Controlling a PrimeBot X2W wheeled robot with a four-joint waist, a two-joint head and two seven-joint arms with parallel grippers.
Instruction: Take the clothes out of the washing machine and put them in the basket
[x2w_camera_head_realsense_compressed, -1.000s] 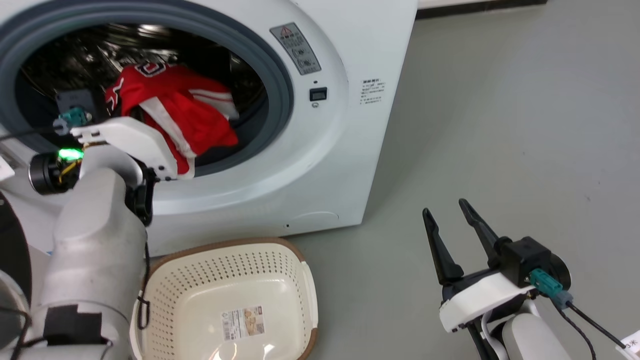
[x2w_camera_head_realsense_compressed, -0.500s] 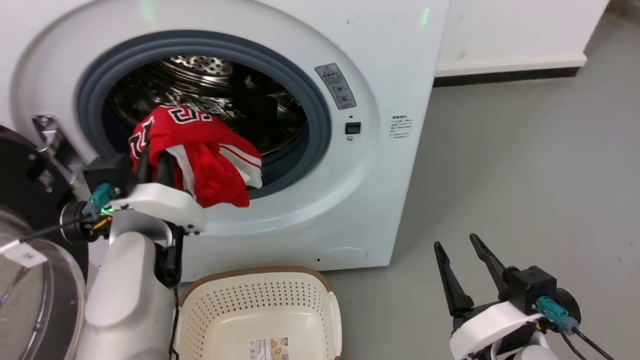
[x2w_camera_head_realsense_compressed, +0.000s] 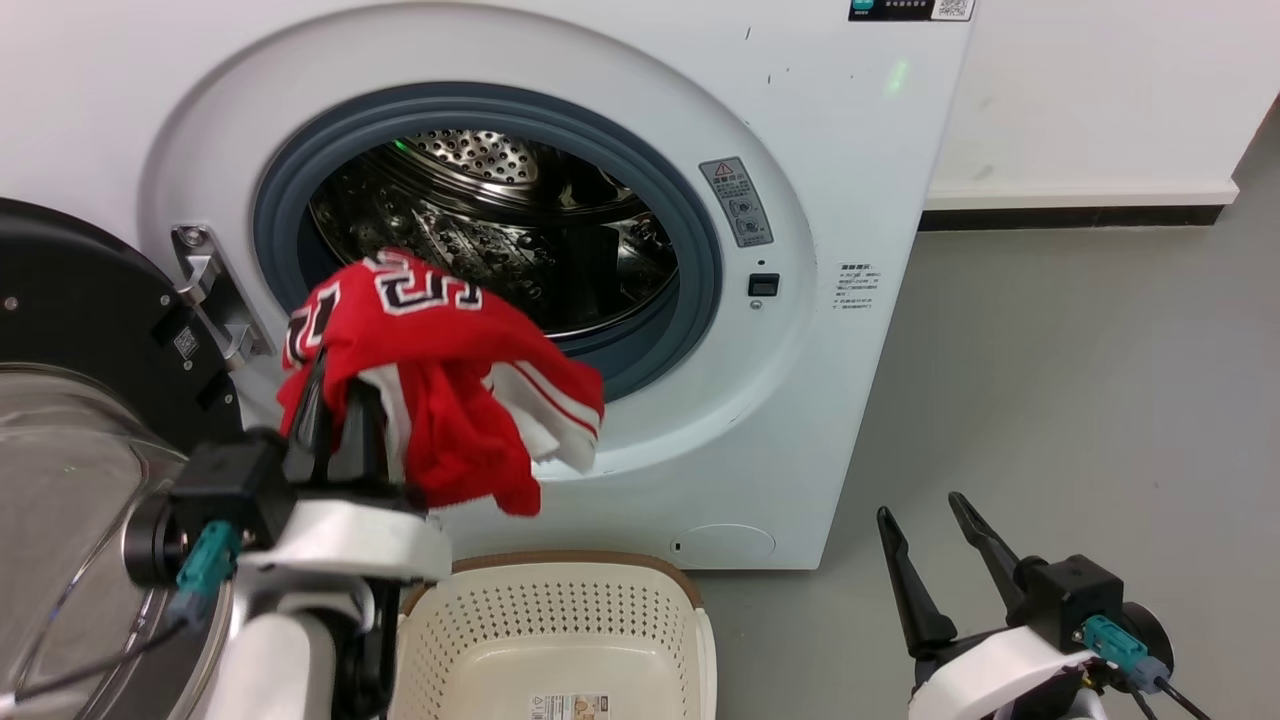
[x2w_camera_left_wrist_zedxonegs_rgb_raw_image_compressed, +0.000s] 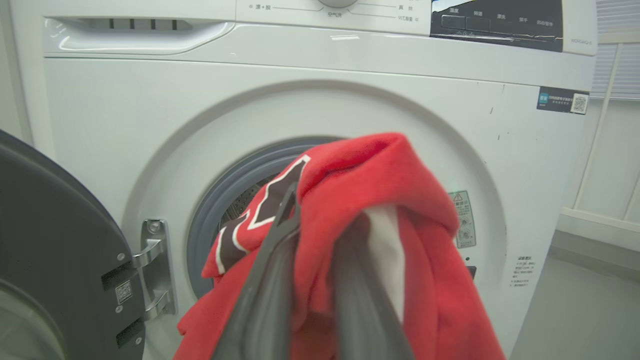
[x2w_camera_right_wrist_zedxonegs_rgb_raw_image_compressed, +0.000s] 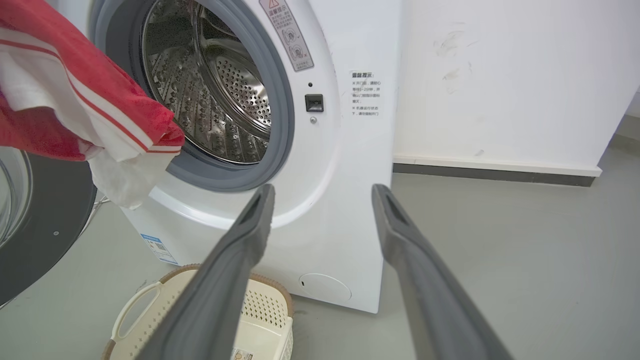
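Clothes (x2w_camera_head_realsense_compressed: 430, 400) hang outside the washer (x2w_camera_head_realsense_compressed: 850, 180), in front of its porthole and higher than the basket (x2w_camera_head_realsense_compressed: 570, 563) on the floor below. The left gripper (x2w_camera_head_realsense_compressed: 338, 415) is clenched on a fold of the red cloth. The drum (x2w_camera_head_realsense_compressed: 520, 240) looks bare as far as the views reach, so the taking-out seems done. What is left, by this judgement, is lowering the bundle into the basket and letting go. The right gripper (x2w_camera_head_realsense_compressed: 918, 505) stands spread and empty, well apart to the right.
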